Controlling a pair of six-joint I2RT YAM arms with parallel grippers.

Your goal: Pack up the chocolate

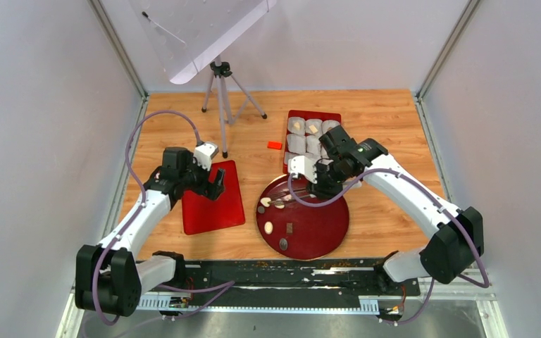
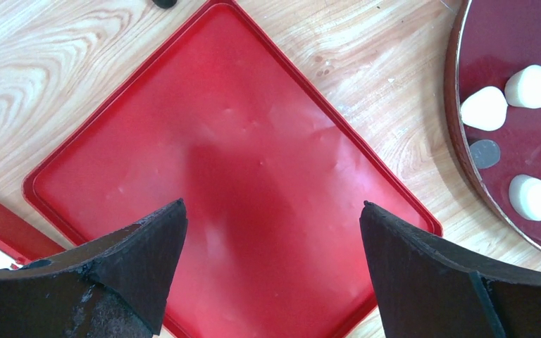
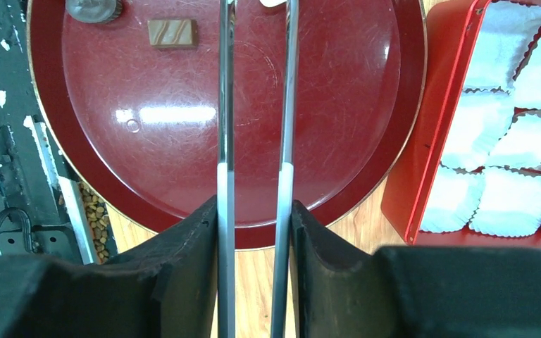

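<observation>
Chocolate pieces lie on a round dark red plate [image 1: 324,229]: cream-white ones [image 1: 268,227] and dark ones [image 1: 283,243]. The left wrist view shows three white pieces [image 2: 486,108] and a dark one [image 2: 484,152] on the plate's edge [image 2: 458,151]. My right gripper [image 1: 322,184] is shut on metal tongs [image 3: 225,105] that reach across the plate [image 3: 183,155] towards the white pieces at its left side. A brown square [image 3: 172,32] lies left of the blades. The tong tips run out of the right wrist view. My left gripper [image 2: 273,211] is open and empty over a flat red lid [image 2: 232,141].
A red box [image 1: 332,115] with white crinkled paper cups [image 3: 514,204] stands behind the plate, some cups with cream pieces in them. A small orange-red block [image 1: 275,145] lies left of it. A tripod [image 1: 220,98] stands at the back. The red lid [image 1: 213,201] lies left of the plate.
</observation>
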